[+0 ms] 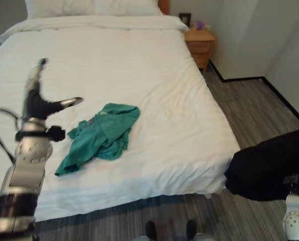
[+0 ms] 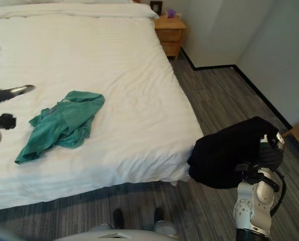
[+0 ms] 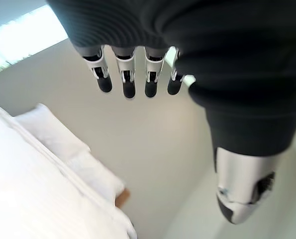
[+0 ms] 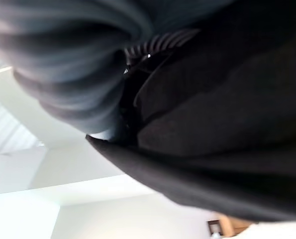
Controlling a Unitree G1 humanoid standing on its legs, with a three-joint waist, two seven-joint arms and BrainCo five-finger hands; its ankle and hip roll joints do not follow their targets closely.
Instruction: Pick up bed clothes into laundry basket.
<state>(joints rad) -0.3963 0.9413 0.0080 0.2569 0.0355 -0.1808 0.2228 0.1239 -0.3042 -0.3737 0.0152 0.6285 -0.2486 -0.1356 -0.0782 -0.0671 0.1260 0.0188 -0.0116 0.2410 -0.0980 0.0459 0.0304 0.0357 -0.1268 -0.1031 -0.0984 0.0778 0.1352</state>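
On the white bed, teal garment, wooden nightstand beside, striped grey floor.

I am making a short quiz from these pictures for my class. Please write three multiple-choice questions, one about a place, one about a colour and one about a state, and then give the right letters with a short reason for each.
1. Where does the green garment lie?
A. on the floor
B. on the bed
C. on the nightstand

2. What colour is the cloth at the right arm?
A. black
B. red
C. white

3. How is the left hand?
A. closed round the green garment
B. pressed flat on a pillow
C. open, fingers straight, holding nothing

Answers:
1 B: the garment lies crumpled on the white cover near the bed's foot.
2 A: a black bundle hangs beside the bed, above the floor.
3 C: the left wrist view shows straight fingers with nothing between them.
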